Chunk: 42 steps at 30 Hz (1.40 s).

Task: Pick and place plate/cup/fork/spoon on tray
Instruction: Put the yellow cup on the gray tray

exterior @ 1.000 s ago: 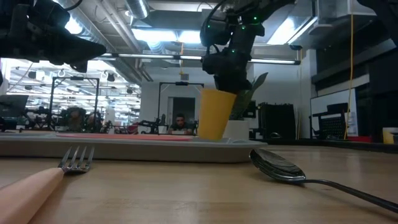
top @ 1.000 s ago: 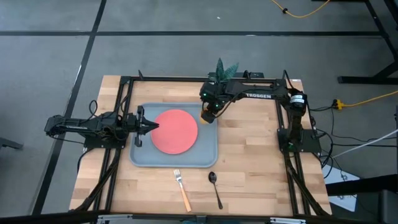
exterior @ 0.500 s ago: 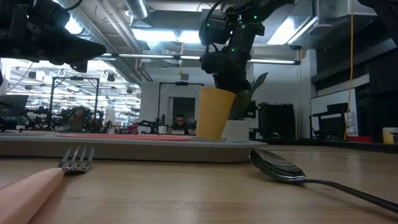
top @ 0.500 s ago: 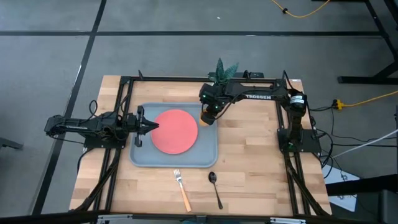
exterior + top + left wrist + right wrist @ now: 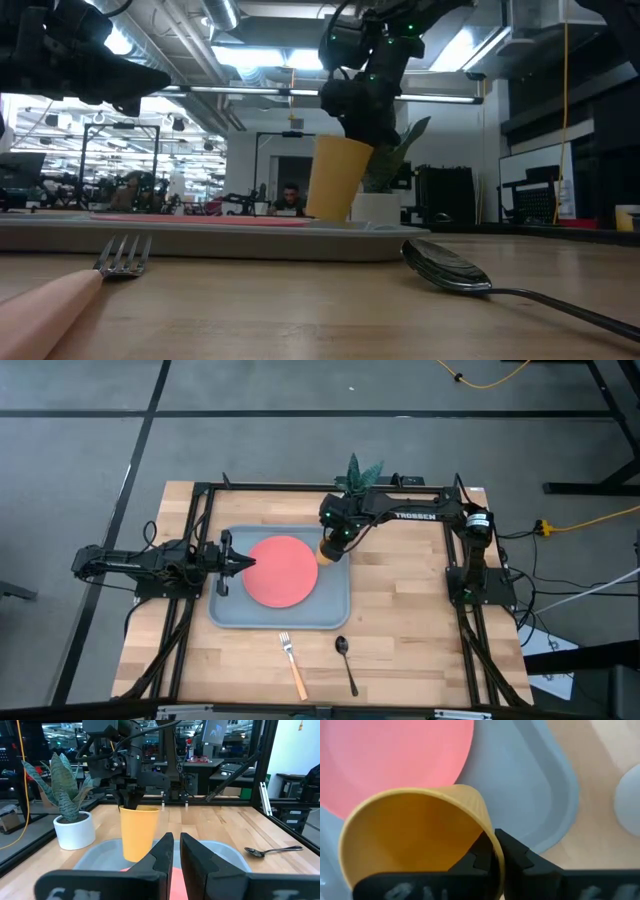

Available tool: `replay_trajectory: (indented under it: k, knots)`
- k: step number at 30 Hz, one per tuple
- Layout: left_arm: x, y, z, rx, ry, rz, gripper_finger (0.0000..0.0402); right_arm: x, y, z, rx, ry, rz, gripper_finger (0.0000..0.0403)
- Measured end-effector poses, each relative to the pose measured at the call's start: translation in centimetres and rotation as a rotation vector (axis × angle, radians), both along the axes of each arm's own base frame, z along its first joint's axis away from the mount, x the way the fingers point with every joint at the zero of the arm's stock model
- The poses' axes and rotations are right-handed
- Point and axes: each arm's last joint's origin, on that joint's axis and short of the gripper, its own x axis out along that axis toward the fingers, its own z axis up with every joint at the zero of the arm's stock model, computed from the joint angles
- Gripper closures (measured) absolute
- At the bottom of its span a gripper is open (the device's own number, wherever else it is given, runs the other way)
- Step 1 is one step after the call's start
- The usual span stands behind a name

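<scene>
One item in hand: the tray holds the plate, and the right gripper, jaws clamped on the rim of the tilted cup, has it over the tray's far right corner. I'd level the cup, lower it onto bare tray beside the plate, then release; left gripper waits at the tray's left edge, jaws together.

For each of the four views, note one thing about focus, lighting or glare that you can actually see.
High view: even light, all sharp. Low view: the fork handle nearest the lens is blurred, and ceiling lights silhouette the arms. Left wrist view: its own fingers loom soft, while the cup is crisp. Right wrist view: the cup's rim and the plate are soft.
</scene>
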Motion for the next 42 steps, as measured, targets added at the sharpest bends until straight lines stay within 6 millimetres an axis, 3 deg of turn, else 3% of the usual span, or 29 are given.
replay_trajectory:
  k: [8,37,42]
  knots:
    - [0.0,0.0,0.0,0.000,0.001,0.000,0.0374,0.3,0.7,-1.0,0.006,0.040,0.047,0.0380]
    - [0.0,0.0,0.0,0.000,0.002,0.000,0.0374,-0.2,-0.6,-1.2,-0.050,0.078,0.021,0.0379]
    - [0.0,0.0,0.0,0.000,0.002,0.000,0.0374,-0.2,-0.8,-1.2,-0.047,0.077,0.014,0.0356]
